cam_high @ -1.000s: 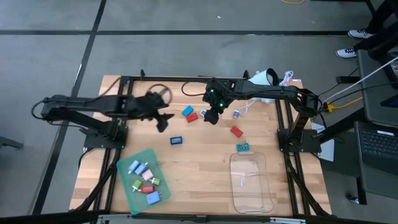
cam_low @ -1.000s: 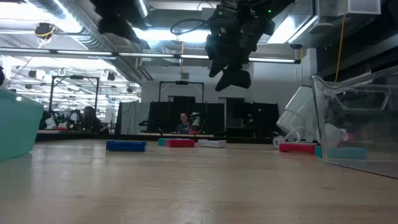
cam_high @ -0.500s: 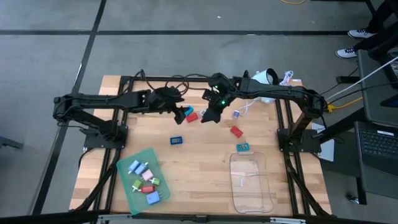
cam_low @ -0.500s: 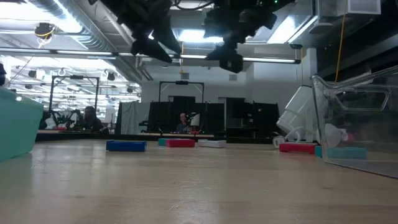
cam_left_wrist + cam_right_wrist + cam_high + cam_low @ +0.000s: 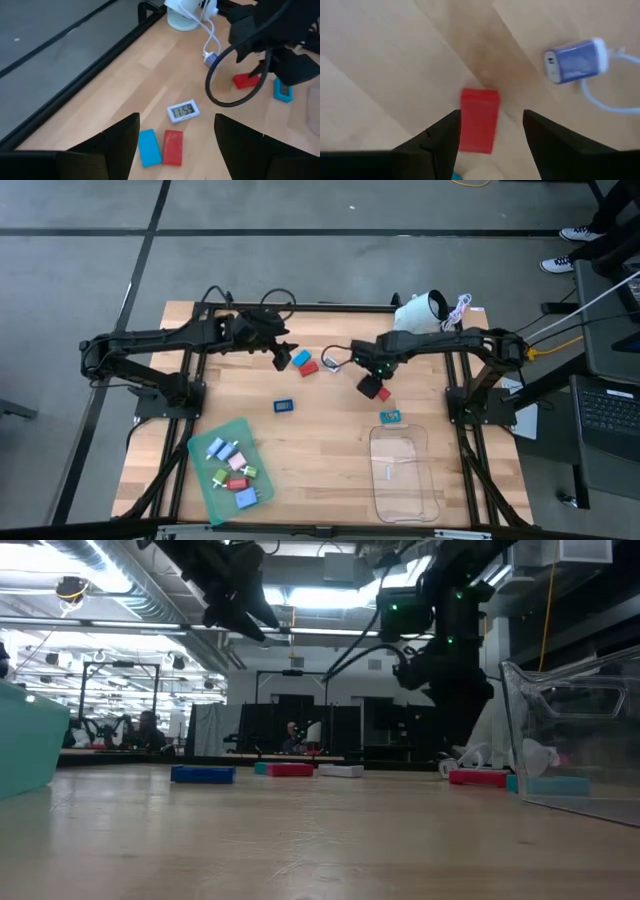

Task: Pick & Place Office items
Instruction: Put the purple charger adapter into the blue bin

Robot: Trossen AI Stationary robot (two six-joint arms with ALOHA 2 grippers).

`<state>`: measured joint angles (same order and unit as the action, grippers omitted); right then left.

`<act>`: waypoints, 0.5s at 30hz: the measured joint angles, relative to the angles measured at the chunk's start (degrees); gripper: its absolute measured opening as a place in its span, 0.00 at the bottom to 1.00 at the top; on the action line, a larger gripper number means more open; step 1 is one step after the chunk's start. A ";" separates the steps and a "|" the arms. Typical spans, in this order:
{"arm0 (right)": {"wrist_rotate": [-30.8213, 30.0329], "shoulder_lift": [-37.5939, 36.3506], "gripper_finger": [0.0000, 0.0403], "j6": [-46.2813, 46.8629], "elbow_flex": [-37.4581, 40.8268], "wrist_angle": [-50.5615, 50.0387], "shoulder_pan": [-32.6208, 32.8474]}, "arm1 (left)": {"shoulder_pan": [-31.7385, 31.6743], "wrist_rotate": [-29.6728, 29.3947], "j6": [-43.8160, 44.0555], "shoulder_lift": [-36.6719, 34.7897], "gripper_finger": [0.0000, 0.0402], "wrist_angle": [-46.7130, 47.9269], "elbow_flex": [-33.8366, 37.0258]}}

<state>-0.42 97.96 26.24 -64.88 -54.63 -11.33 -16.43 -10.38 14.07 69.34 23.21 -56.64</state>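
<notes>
Small office items lie flat on the wooden table: a blue piece, a red piece and a white display piece at the back centre. Nearer lie another blue piece, a red piece and a teal piece. My left gripper is open in the air just left of the blue and red pair. My right gripper is open and points down above the red piece, its fingers to either side of it in the right wrist view, touching nothing.
A green tray at the near left holds several small pieces. A clear tray stands at the near right. A white rounded device sits at the far right; its cord ends in a blue plug beside the red piece.
My left gripper has gone toward the table's right and a little farther back, ending beside the blue and red pair. My right gripper has gone toward the right and near edges and come down over the red piece, tipping to point straight down. No item has moved.
</notes>
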 joint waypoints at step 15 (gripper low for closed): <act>-1.69 -7.28 0.54 17.77 -1.33 -2.45 -6.07 | -11.42 12.54 -6.38 0.24 0.62 -0.31 0.00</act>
<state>-2.11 90.68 44.01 -66.22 -57.08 -17.40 -27.85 2.16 7.69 69.58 22.90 -56.64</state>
